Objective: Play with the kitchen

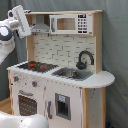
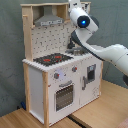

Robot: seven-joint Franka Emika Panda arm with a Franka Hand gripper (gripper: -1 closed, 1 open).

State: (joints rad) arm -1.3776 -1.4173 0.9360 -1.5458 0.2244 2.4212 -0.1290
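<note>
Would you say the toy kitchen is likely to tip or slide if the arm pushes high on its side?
The kitchen looks tall and narrow, so a high push may rock it. Its pale wood panels suggest a stiff body. It stands on a smooth wooden tabletop, so it might slide.

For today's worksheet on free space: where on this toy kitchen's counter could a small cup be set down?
The rounded counter end, beyond the sink and faucet, is bare. The hob is flat and unoccupied too. It is crowded at the upper shelf, where the arm hangs beside the hood.
</note>
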